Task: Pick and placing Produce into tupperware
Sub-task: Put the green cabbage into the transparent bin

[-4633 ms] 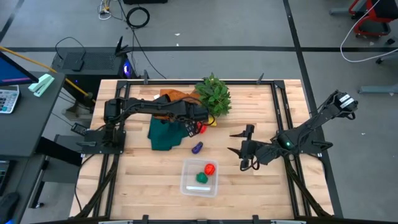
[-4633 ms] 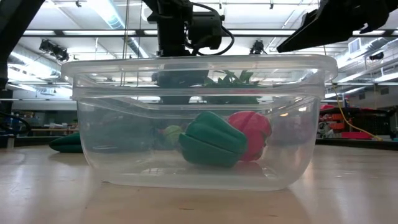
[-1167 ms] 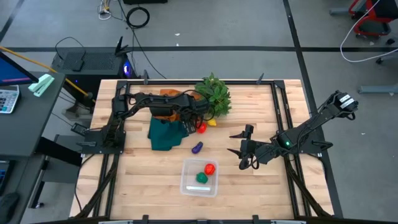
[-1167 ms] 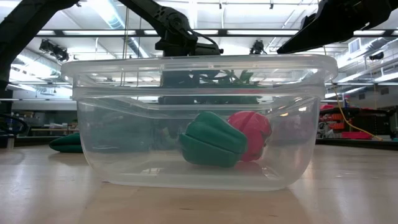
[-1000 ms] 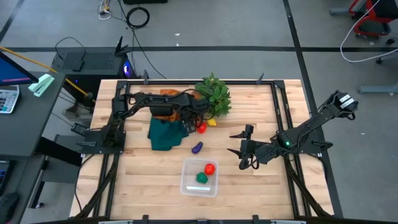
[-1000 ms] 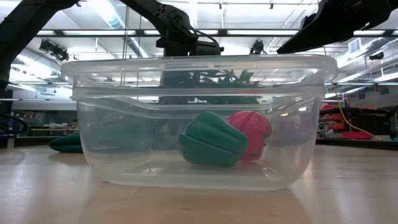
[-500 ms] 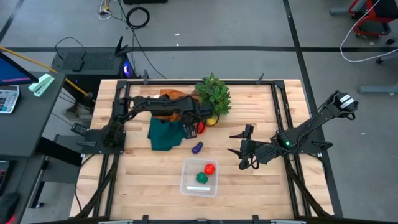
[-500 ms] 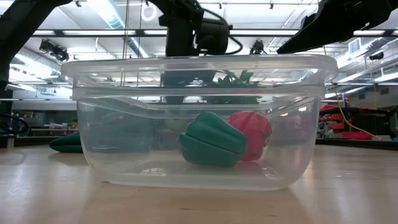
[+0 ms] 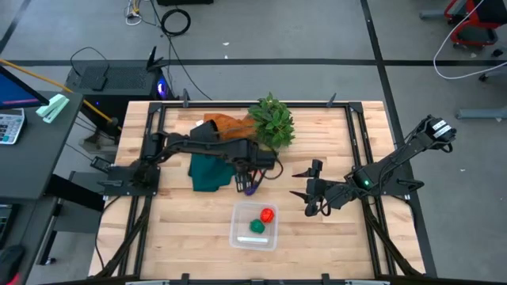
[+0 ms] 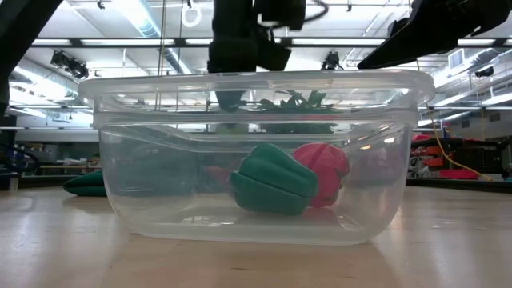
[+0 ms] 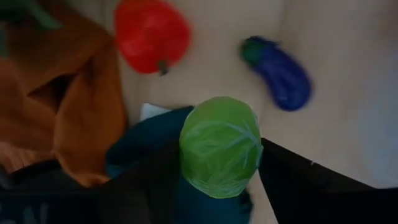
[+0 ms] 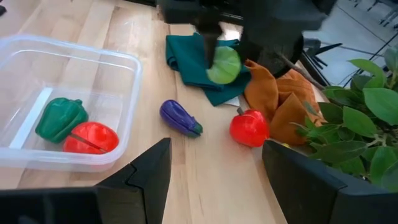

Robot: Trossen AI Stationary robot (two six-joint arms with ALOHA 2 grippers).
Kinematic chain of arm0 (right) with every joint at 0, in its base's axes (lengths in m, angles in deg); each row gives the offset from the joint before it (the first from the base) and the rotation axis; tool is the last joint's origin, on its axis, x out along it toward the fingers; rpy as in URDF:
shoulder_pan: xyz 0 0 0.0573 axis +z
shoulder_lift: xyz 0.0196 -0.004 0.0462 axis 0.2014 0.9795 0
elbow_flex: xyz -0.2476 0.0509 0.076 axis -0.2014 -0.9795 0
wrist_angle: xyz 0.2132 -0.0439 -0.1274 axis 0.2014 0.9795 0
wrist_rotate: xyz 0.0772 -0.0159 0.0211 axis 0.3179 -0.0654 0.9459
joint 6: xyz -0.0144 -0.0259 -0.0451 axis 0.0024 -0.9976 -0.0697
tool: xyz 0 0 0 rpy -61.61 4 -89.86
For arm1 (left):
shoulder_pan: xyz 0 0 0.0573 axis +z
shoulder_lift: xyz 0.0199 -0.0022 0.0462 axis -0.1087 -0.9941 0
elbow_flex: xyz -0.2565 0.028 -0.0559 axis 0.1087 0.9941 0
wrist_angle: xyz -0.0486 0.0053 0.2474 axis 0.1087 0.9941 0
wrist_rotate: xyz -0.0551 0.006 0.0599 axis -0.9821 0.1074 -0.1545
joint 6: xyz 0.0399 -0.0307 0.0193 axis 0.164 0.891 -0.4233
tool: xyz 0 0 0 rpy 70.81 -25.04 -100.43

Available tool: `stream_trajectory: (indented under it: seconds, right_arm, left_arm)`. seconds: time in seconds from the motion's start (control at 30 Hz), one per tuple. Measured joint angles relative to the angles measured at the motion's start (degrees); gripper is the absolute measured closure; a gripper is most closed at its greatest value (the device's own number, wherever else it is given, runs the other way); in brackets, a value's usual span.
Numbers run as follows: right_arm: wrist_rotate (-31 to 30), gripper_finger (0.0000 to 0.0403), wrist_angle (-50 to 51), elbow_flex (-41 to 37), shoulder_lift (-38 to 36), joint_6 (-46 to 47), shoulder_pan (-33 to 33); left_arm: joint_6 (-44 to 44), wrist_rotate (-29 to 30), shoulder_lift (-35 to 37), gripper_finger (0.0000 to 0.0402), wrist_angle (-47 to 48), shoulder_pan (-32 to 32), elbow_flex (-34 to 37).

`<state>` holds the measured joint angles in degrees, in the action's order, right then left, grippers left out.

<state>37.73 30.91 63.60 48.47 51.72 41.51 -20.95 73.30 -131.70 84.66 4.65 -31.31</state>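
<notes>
My left gripper (image 9: 243,182) is shut on a light green produce piece (image 11: 219,146), above the table near the teal cloth; the piece also shows in the right wrist view (image 12: 224,64). A purple piece (image 12: 180,118) and a red piece (image 12: 249,129) lie on the table close by. The clear tupperware (image 9: 234,229) stands near the front edge and holds a green piece (image 12: 60,118) and a red piece (image 12: 90,138). My right gripper (image 9: 303,184) is open and empty, right of the tub. My left gripper pinches the light green piece by its two opposite sides (image 11: 186,155) between its two fingers. The fingers (image 12: 208,48) come from above, pointing down. The piece hangs clear of the table, over the edge of the teal cloth.
A bushy green plant (image 9: 272,120) stands at the far middle, with an orange cloth (image 9: 222,124) and a teal cloth (image 9: 207,172) to its left. Black frame rails run along the table's sides. Bare wood lies left and right of the tub.
My left gripper has gone from beside the plant toward the table's near edge and the tub. It now stands over the purple piece, with the light green piece in its hold clear of the table.
</notes>
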Motion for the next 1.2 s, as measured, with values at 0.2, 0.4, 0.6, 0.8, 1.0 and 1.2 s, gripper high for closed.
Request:
stream_trajectory:
  seconds: [0.2,0.4,0.6,0.8,1.0,1.2]
  right_arm:
    - [0.04,0.0191,0.0,0.0,0.0,0.42,1.65]
    - [0.17,0.0191,-0.02,0.0,0.0,2.53,4.05]
    - [0.17,0.0191,-0.03,0.0,0.0,5.25,6.63]
    - [0.15,0.0191,-0.63,0.0,0.0,6.81,8.29]
    - [0.93,0.0191,-3.48,0.0,0.0,6.83,8.96]
    - [3.65,0.0191,-4.6,0.0,0.0,7.54,8.94]
  left_arm:
    - [2.67,-1.49,0.0,0.0195,0.38,-4.96,-2.31]
    - [6.34,-1.58,0.0,0.0201,0.36,-9.1,-4.73]
    - [9.77,-2.98,0.0,0.0187,0.17,-13.19,-5.47]
    - [13.12,-3.09,0.0,0.02,-1.92,-16.69,-5.47]
    - [14.44,-4.44,-0.1,0.019,-8.17,-19.06,-5.44]
    - [14.3,-4.4,-0.24,0.0193,-10.2,-20.17,-5.42]
